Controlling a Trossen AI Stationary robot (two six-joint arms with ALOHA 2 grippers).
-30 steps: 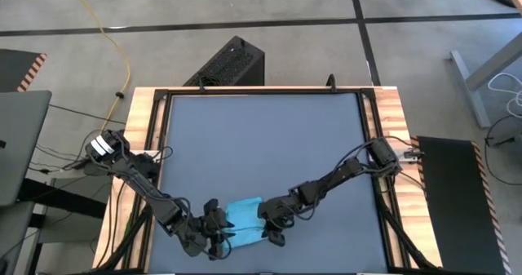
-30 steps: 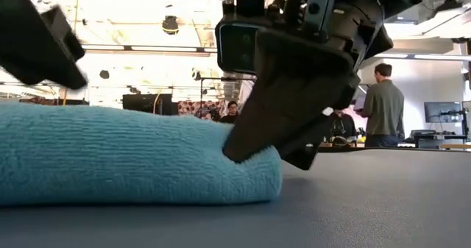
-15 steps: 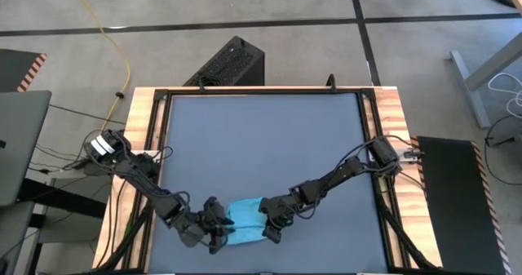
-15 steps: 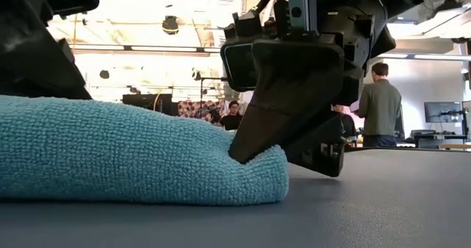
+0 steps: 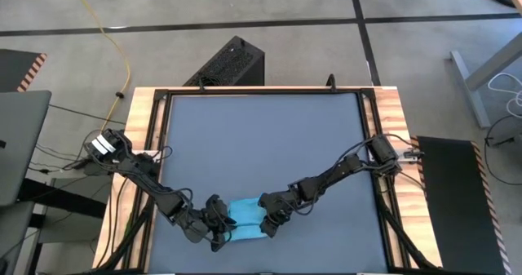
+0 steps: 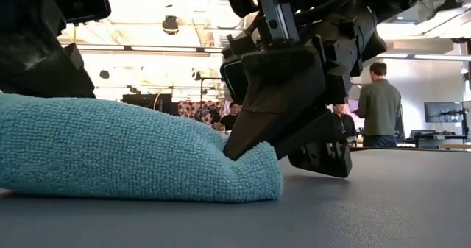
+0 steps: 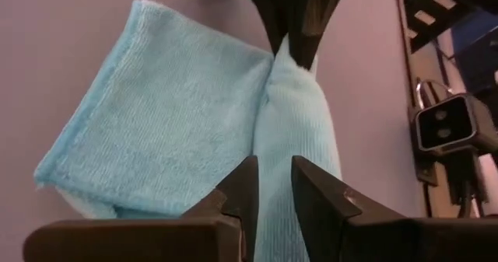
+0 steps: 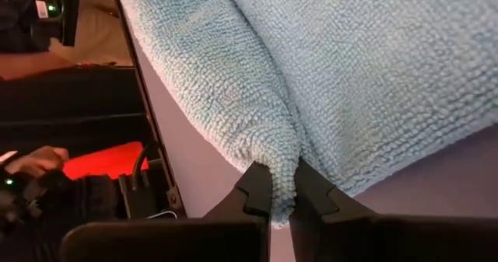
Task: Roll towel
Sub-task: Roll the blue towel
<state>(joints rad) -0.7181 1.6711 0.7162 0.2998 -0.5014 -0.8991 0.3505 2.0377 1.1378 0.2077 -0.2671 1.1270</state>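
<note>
The light blue towel [image 5: 245, 219] lies near the table's near edge, between my two grippers. Its near part is gathered into a thick rolled fold [image 7: 299, 114]; the flat rest [image 7: 171, 106] lies on the tabletop. My left gripper [image 5: 222, 228] is shut on the fold's left end and also shows in the left wrist view [image 7: 272, 188]. My right gripper [image 5: 265, 220] is shut on the fold's right end and shows in the right wrist view [image 8: 284, 192] and the low view [image 6: 246, 149]. My left gripper pinches the left end of the rolled fold [image 7: 277, 157] between its two fingers, several layers thick. The fingers come low from the table's left and point along the fold. The fold rests on the flat part of the towel. My right gripper pinches the right end of the fold [image 8: 282, 155] between its two fingers, at their free ends, several layers. It comes slanting down from the table's right. The end [image 6: 257, 160] is bunched up under the fingers, and the towel's underside lies on the table.
The dark grey tabletop [image 5: 261, 144] lies bare toward the far edge. Wooden rails with black frames run along the table's left [image 5: 145, 144] and right [image 5: 383, 120] sides. People stand in the room beyond the table [image 6: 379, 104].
Both grippers have gone a little toward the table's far edge, the right staying shut on the towel and the left closing further. The towel's near part has rolled over with them, so the towel now reaches less far from near to far. Its far part has stayed in place.
</note>
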